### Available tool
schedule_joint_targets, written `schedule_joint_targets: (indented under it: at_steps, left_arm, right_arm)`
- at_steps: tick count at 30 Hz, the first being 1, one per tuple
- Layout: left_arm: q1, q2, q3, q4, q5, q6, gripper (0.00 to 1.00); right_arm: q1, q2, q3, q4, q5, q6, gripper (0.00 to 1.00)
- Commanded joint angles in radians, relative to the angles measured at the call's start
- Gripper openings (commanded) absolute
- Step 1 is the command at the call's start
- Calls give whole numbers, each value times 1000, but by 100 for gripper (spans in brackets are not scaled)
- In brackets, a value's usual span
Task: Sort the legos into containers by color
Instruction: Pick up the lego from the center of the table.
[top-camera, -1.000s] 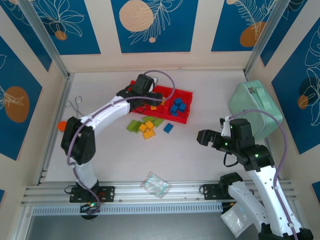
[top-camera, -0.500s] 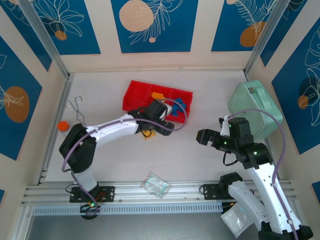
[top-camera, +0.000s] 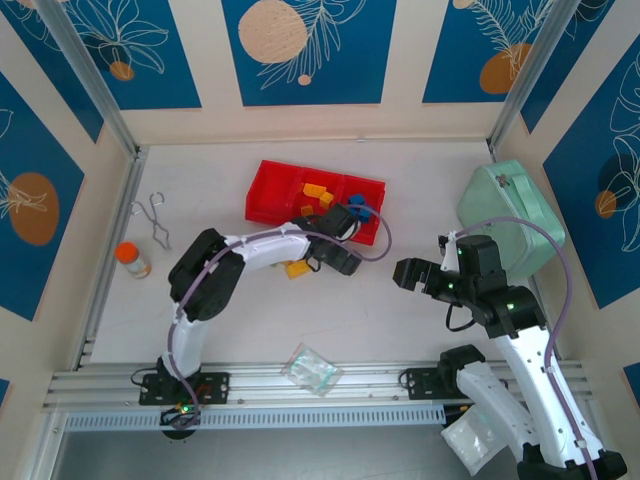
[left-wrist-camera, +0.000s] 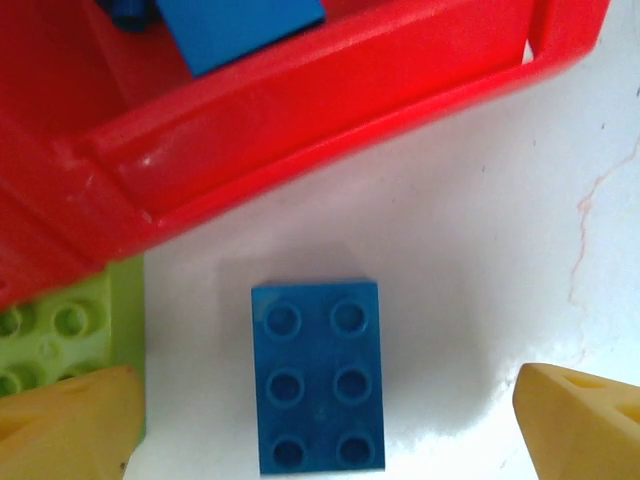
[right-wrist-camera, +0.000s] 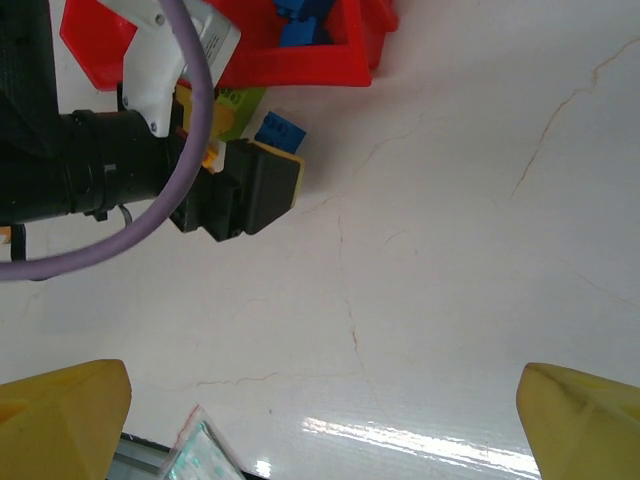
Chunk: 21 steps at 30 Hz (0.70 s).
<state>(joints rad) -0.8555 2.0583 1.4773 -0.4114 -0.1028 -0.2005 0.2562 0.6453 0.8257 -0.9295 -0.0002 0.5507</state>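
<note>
the red tray (top-camera: 268, 196) lies slightly askew on the table, its low walls and dividers making three square compartments in a row. the middle compartment holds orange-yellow bricks (top-camera: 319, 192) and the right-hand one holds blue bricks (top-camera: 358, 207). in the left wrist view, a loose blue brick (left-wrist-camera: 318, 375) lies flat on the table with six studs up in two rows of three. it is just outside the tray's near wall and not touching it. a lime green brick (left-wrist-camera: 62, 335) lies beside it, studs up, its far end against the tray wall. another orange-yellow brick (top-camera: 295, 268) rests on the table near the tray.
</note>
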Motion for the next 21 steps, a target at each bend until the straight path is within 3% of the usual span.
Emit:
schedule_joint_targets:
  at_steps: [1, 21]
  left_arm:
    - [-6, 46, 38, -53, -12, 9, 90]
    - [-41, 122, 98, -139, -115, -3, 54]
  right_arm:
    - [7, -1, -2, -3, 1, -5, 99]
    - [5, -1, -3, 0, 0, -5, 99]
